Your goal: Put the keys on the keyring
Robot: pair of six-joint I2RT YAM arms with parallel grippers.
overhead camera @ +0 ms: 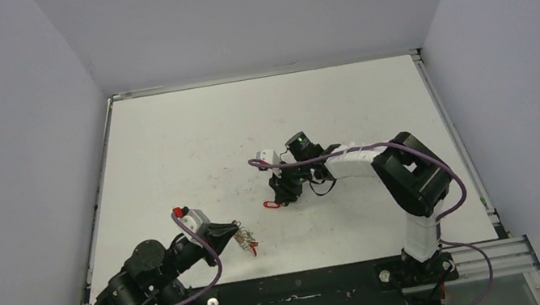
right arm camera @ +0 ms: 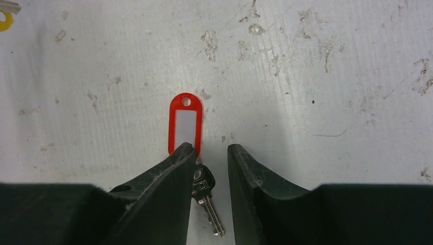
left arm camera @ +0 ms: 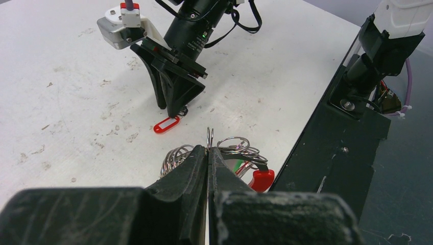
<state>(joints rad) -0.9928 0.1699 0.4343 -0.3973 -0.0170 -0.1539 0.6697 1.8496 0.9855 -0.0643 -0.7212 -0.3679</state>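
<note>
1 key lies flat on the table, its red tag pointing to 12 o'clock in the right wrist view. The right gripper straddles it, jaws apart, 1 finger touching the key's head. It looks placed to pinch, with nothing grasped yet. At about 8 o'clock from there in the top view, the left gripper is clenched on the keyring, presenting it edge-on, probably for threading. The left wrist view shows the bunch hanging there: smaller rings, a green tag and a second red tag.
</note>
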